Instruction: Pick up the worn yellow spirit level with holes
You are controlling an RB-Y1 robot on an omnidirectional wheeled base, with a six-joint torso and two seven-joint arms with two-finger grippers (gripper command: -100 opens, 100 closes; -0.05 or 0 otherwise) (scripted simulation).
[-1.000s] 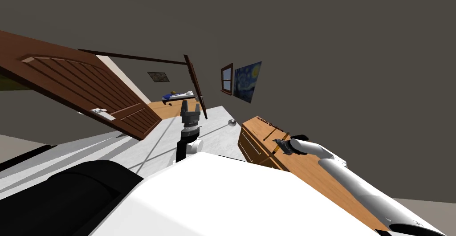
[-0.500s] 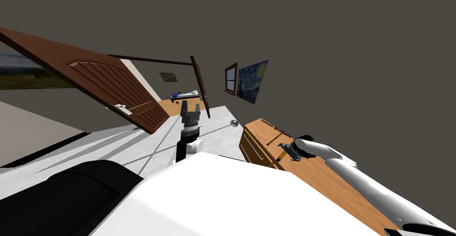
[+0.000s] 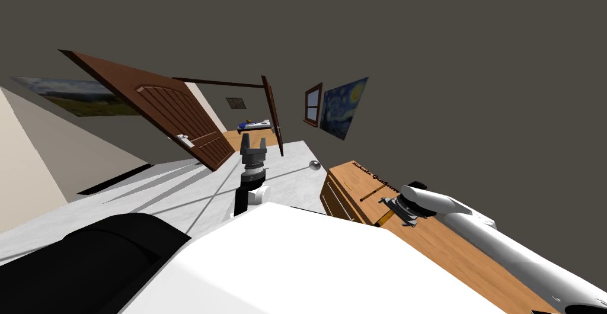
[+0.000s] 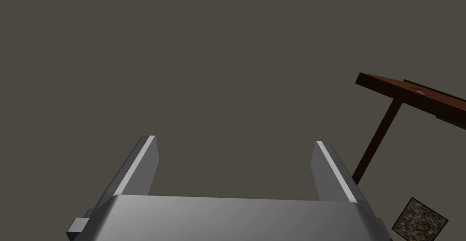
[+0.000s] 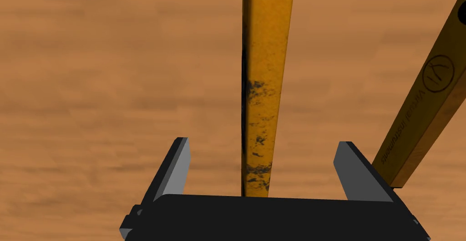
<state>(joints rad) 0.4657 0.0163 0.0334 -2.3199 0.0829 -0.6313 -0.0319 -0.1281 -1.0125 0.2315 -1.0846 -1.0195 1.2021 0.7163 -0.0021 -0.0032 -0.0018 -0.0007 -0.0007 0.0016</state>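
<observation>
Right jaws: spread and pinching nothing, pointed down at the bench [image 5: 91, 70]. The two fingers [image 5: 175, 170] stand one on either side of the level, with bare wood showing in both gaps.
Worn yellow spirit level [image 5: 266, 70]: lies on the bench between the right jaws, about midway, and runs straight away from their dark body. Black scuffs mark the stretch nearest the jaws. Its holes cannot be made out from this side.
Why straddled: the level's length crosses the closing line, so the fingers would likely meet its two long sides, the narrow way across.
Step in hand: by my reading, lined up for the grasp but not yet closed.
Second level [image 5: 423, 106]: darker, with printed lettering and a round mark. Its near end is just beside the outer face of one finger and it angles away from there. I cannot tell whether they touch, and a sideways drift could knock it.
Left jaws: spread and empty, fingers [image 4: 141, 165] held up in front of the chest, well apart from the bench. Most likely idle.
</observation>
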